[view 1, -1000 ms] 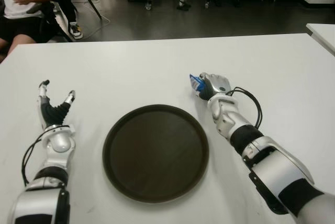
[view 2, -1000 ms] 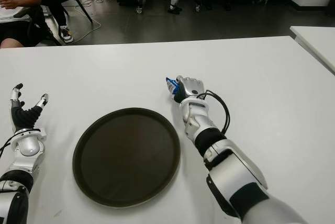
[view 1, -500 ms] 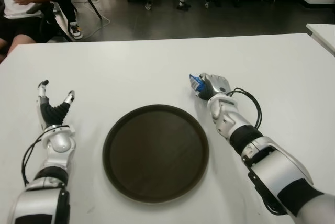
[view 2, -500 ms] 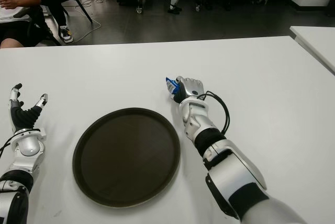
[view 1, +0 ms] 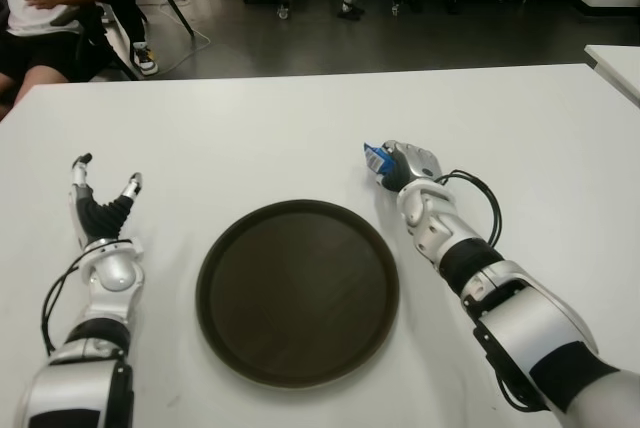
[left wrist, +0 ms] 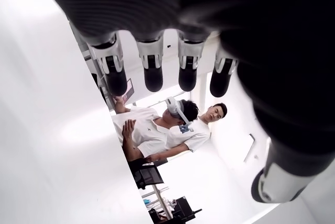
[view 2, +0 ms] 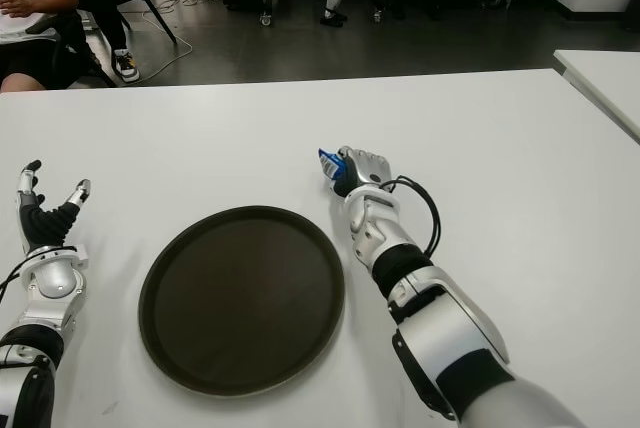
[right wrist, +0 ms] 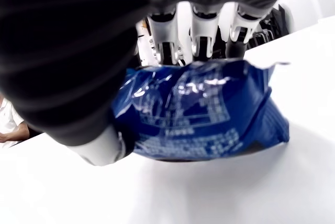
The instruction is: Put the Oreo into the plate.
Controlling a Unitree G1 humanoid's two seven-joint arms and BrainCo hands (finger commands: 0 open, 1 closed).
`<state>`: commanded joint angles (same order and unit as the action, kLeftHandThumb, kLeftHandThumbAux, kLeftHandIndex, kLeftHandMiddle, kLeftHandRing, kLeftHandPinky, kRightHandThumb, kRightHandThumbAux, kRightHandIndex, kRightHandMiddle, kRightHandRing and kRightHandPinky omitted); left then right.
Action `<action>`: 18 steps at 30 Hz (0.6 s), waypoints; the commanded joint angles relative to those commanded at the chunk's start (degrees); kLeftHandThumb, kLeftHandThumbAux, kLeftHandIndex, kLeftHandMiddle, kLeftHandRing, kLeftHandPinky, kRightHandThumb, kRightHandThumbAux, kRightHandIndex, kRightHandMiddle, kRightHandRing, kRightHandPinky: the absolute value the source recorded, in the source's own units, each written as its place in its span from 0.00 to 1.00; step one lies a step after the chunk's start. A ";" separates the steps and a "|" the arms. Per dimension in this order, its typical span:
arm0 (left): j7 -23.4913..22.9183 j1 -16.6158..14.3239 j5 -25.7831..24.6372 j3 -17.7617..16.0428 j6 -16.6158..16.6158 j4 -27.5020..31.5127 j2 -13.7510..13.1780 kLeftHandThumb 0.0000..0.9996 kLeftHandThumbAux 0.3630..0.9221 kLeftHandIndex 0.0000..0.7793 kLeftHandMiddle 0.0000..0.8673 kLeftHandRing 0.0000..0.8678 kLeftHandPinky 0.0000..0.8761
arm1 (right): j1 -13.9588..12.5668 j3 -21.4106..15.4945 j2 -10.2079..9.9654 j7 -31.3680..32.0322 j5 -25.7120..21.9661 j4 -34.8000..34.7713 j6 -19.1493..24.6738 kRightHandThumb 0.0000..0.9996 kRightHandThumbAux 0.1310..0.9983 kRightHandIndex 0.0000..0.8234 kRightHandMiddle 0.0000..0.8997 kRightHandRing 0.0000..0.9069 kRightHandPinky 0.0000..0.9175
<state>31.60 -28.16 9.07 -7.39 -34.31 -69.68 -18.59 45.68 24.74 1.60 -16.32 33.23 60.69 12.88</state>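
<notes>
Left eye view, right robot hand (view 1: pixel 408 165) clenched around Oreo (view 1: pixel 376 159), left robot hand (view 1: pixel 100 210) spread, upright

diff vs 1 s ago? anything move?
Almost nothing. The right hand stays closed on the blue Oreo packet beyond the right rim of the brown plate; at most it crept slightly farther from the robot. No release. The left hand is still open, left of the plate. The plate is unmoved.

The plate (view 1: pixel 298 291) lies on the surface (view 1: pixel 250 138) between both hands, nearer the right hand (view 1: pixel 408 164) holding the Oreo pack (view 1: pixel 375 159).
</notes>
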 joint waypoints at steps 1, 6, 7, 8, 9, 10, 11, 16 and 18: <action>0.01 -0.02 0.00 0.00 0.02 -0.05 0.03 0.00 0.53 0.00 0.00 0.00 0.00 | -0.01 0.01 0.02 -0.06 -0.07 0.09 -0.11 0.70 0.67 0.53 0.29 0.22 0.21; -0.21 -0.09 -0.08 -0.04 0.07 -0.21 0.06 0.00 0.52 0.00 0.00 0.00 0.00 | -0.22 -0.32 0.03 -0.90 -0.50 0.18 -1.08 0.70 0.67 0.53 0.28 0.23 0.25; -0.28 -0.09 -0.08 -0.03 0.04 -0.21 0.05 0.00 0.51 0.00 0.00 0.00 0.00 | -0.32 -0.49 0.06 -1.13 -0.61 0.10 -1.35 0.70 0.67 0.53 0.28 0.23 0.27; -0.33 -0.09 -0.08 -0.02 0.02 -0.20 0.05 0.00 0.50 0.00 0.00 0.00 0.00 | -0.39 -0.62 0.09 -1.29 -0.69 0.05 -1.55 0.70 0.67 0.53 0.29 0.24 0.28; -0.43 -0.10 -0.11 -0.04 -0.01 -0.26 0.00 0.00 0.49 0.00 0.00 0.00 0.00 | -0.51 -0.89 0.10 -1.59 -0.90 -0.05 -1.92 0.70 0.67 0.53 0.30 0.24 0.28; -0.50 -0.11 -0.13 -0.06 -0.02 -0.31 -0.03 0.00 0.48 0.00 0.00 0.00 0.00 | -0.59 -1.10 0.11 -1.82 -1.04 -0.08 -2.20 0.71 0.67 0.53 0.32 0.24 0.29; -0.64 -0.16 -0.21 -0.13 -0.02 -0.44 -0.10 0.00 0.48 0.00 0.00 0.00 0.00 | -0.67 -1.46 0.09 -2.13 -1.35 -0.11 -2.71 0.71 0.67 0.53 0.34 0.25 0.29; -1.97 -0.62 -0.63 -0.48 0.32 -1.41 -0.80 0.00 0.50 0.00 0.00 0.00 0.00 | -1.81 -4.63 0.27 -3.55 -4.58 -1.25 -7.04 0.71 0.67 0.54 0.44 0.27 0.36; -2.34 -0.63 -0.55 -0.40 0.18 -1.50 -1.00 0.00 0.52 0.01 0.00 0.00 0.00 | -4.26 -9.02 0.61 -3.13 -9.59 -4.28 -13.07 0.71 0.67 0.54 0.58 0.43 0.56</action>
<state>29.26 -28.80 8.51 -7.80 -34.13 -71.18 -19.59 41.42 15.73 2.20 -19.45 23.64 56.40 -0.19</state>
